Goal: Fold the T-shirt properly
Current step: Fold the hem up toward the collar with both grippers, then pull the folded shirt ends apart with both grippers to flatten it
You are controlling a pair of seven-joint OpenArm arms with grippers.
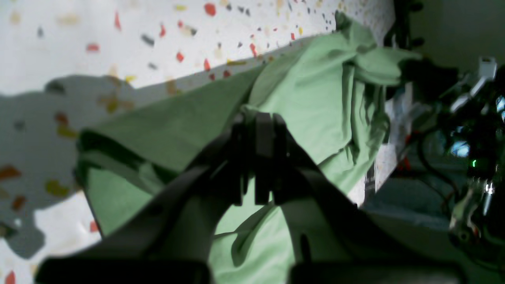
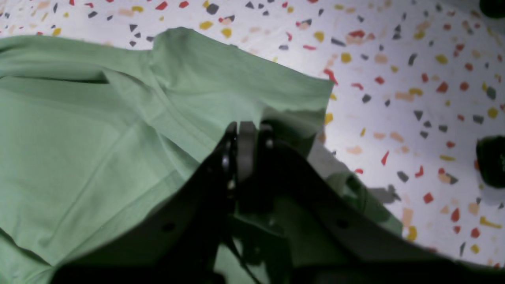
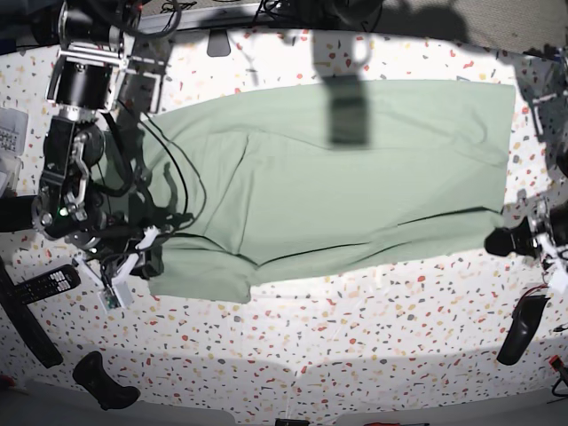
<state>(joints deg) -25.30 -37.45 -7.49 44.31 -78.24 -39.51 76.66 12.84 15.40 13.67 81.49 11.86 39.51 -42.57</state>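
1. Gripping with both: your left gripper [image 1: 258, 122] is clamped on the T-shirt [image 3: 355, 177] edge.
2. Your right gripper [image 2: 246, 132] is pinched on the cloth near a sleeve.
3. Shirt lies spread across the terrazzo table [image 3: 373, 328].

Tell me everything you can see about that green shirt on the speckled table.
The T-shirt is pale sage green, plain, soft-looking cloth. It lies spread wide across the speckled white table, mostly flat, with long creases and one layer folded over along the near edge. A short sleeve sticks out at one end. Both ends are pinched: the right gripper and the left gripper each have their jaws shut on an edge, lifting it slightly. Shadows fall across it.
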